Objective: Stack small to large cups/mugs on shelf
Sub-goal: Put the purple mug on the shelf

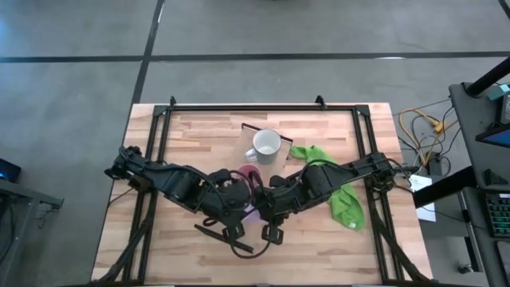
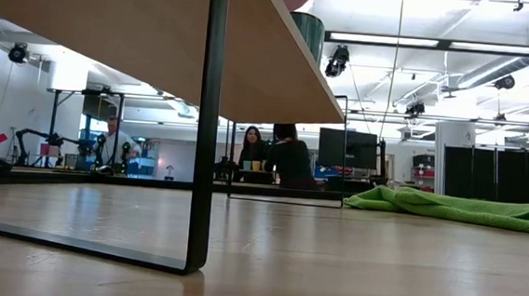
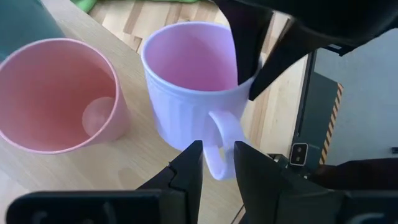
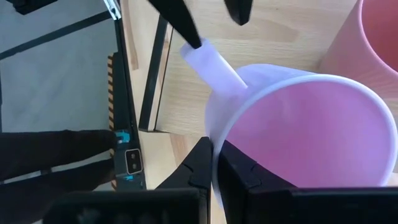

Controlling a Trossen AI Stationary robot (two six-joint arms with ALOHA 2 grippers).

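Observation:
The lilac-pink mug [image 3: 186,87] stands on the light-wood shelf [image 3: 118,165], right beside the salmon-pink handleless cup [image 3: 56,93]. My right gripper [image 4: 214,165] is shut on the mug's rim. My left gripper [image 3: 219,171] is open, with one finger on either side of the mug's handle [image 3: 221,146]. In the high view both grippers meet over this mug [image 1: 249,177] at the table's middle. The pale grey-white mug [image 1: 265,145] stands by itself on the shelf's far end [image 1: 251,131]. My right gripper pinches the lilac mug's rim [image 4: 217,140] on the side near the handle, one finger [image 3: 245,50] inside the mug and one outside, coming from above. The mug stays upright, its base apparently on the shelf. My left gripper: I cannot tell whether its fingers touch the handle.
A green cloth [image 1: 343,199] lies on the table to the right, also low in the low view [image 2: 456,206]. A dark teal vessel [image 3: 25,25] stands on the shelf behind the salmon cup. The shelf's black leg [image 2: 208,125] rises near the low camera. People sit beyond the table.

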